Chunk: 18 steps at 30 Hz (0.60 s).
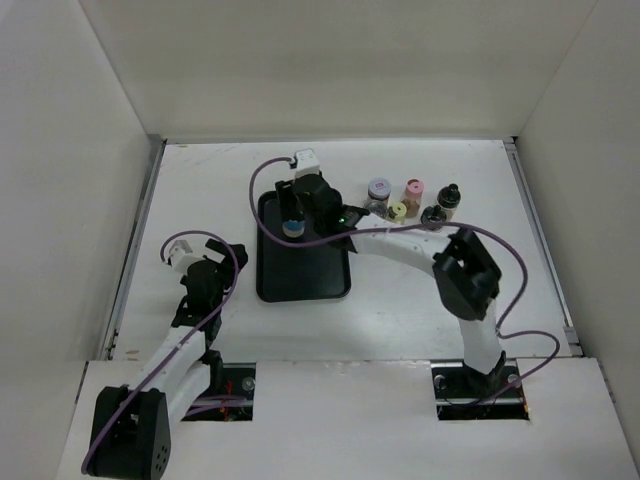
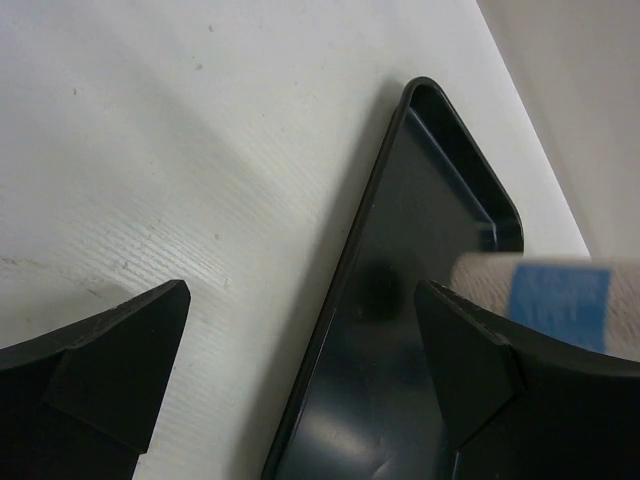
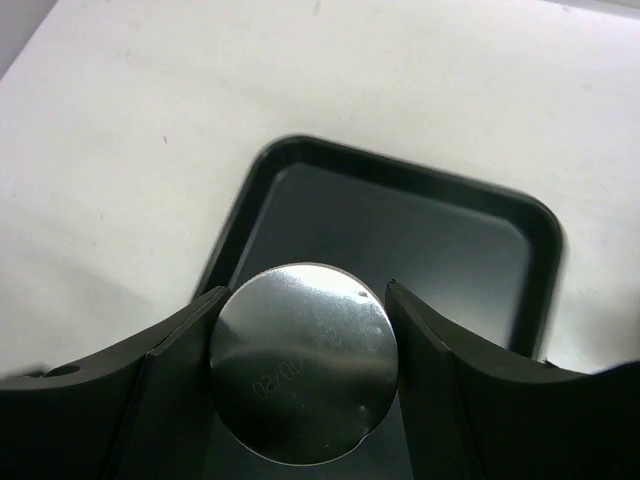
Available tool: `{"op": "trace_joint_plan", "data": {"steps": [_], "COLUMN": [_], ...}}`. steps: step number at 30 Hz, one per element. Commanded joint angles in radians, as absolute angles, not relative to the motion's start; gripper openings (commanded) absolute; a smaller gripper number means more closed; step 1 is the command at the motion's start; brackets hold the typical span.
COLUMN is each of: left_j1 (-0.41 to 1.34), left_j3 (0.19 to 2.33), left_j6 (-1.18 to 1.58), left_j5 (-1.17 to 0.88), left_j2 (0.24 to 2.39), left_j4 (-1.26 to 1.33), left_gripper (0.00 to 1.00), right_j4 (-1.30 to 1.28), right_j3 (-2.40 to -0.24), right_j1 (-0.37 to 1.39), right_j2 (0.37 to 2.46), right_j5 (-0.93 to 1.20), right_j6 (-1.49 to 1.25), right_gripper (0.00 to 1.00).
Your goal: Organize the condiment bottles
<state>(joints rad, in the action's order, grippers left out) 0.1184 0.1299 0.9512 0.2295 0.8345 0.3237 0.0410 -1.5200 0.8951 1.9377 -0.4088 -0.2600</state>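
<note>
right gripper [image 3: 305, 290]: closed on a jar, one finger pressed against each side of its lid. Pretty clear in the right wrist view.

held jar [image 3: 305, 365]: clamped between the right gripper's fingers. Only its round, shiny silvery lid was seen from the wrist, with some faint stamped characters that couldn't be read. From the top view a bit of blue and pale yellow was made out right under the fingers [image 1: 293, 228].

tray [image 3: 540, 260]: black, sat directly under the right gripper, with its bare floor and two rounded corners seen out ahead of the fingertips. The jar wasn't resting on the floor but held well above it.

other jars: six were counted off the tray, bunched together on the table [image 1: 200, 180] to the right of the right gripper and beside its forearm. The pink-lidded jar [image 1: 413, 187] and the yellow-lidded jar [image 1: 398, 211] were picked out easily; the rest were too small for the lid colours to be called.

left gripper [image 2: 302, 295]: open, nothing held between the fingers, which were spread wide. The tray's long edge and bare table were framed in the gap. A blurry white-and-blue shape was seen past its right finger but couldn't be identified.
</note>
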Motion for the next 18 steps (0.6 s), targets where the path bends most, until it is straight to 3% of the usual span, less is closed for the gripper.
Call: {"op": "trace_joint_plan", "data": {"steps": [1,12,18], "left_j1": [0.117,0.122,0.125], "left_j3": [0.124,0.133,0.137], "left_j6": [0.957,0.954,0.953], "left_j5": [0.224,0.213,0.213], "left_j2": [0.845,0.876,0.87], "left_j4": [0.348,0.362,0.362], "left_gripper": [1.0,1.0,1.0], "right_j4": [0.17,0.064,0.072], "right_j3": [-1.742,-2.101,-2.102], "right_j1": [0.875,0.847,0.847], "right_j2": [2.041,2.33,2.368], "right_j5": [-0.351,-0.364,-0.364], "right_j6": [-0.213,-0.206,-0.239], "right_gripper": [0.44,0.46,0.73]}}
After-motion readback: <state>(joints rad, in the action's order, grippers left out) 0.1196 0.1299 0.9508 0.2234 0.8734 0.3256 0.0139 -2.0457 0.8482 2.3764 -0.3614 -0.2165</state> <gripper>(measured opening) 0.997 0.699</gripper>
